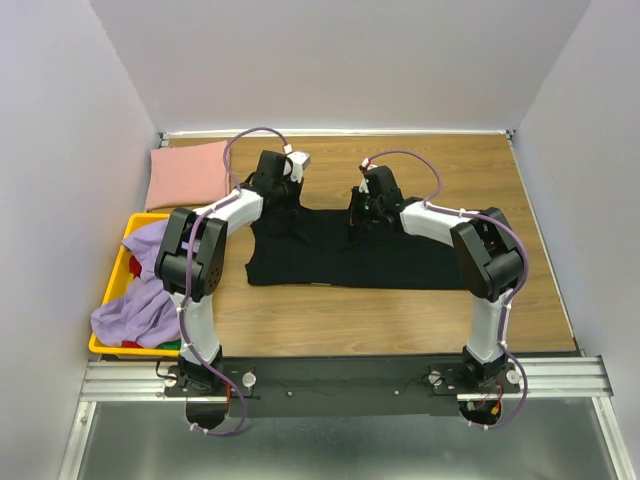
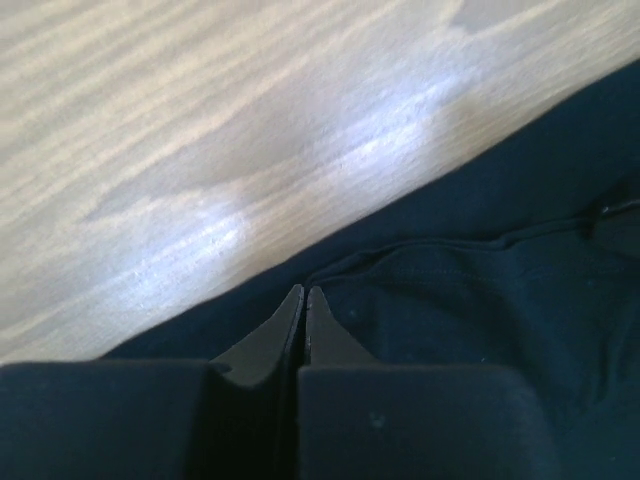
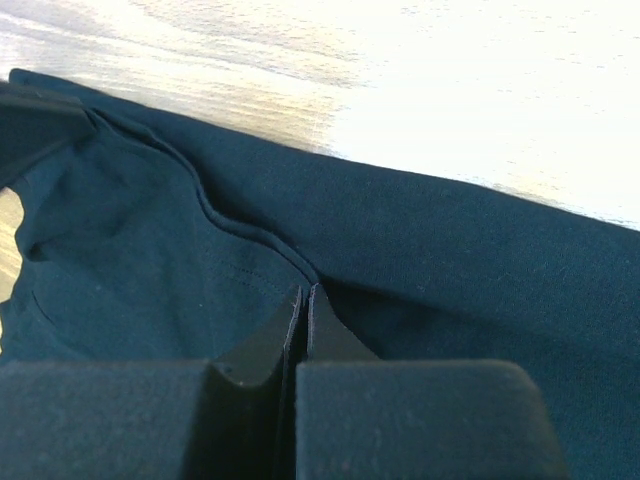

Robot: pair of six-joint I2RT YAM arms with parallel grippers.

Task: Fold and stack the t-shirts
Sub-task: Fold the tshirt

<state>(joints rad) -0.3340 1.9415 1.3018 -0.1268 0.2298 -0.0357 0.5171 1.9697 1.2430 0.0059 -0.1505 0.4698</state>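
The black t-shirt (image 1: 340,255) lies spread on the wooden table in the middle of the top view. My left gripper (image 1: 283,203) is at its far left edge, shut on the hem of the black cloth (image 2: 480,320), with the jaws pressed together (image 2: 304,290). My right gripper (image 1: 365,215) is at the far edge right of centre, also shut on a fold of the black shirt (image 3: 450,240), with its tips together (image 3: 304,288). The dusty pink t-shirt (image 1: 188,172) lies folded at the far left. The lavender t-shirt (image 1: 135,310) is bunched in the crate.
A yellow plastic crate (image 1: 127,245) stands at the left table edge beside the left arm, with something red under the lavender cloth. White walls close in the table on the left, the back and the right. Bare wood (image 1: 480,170) shows at the far right.
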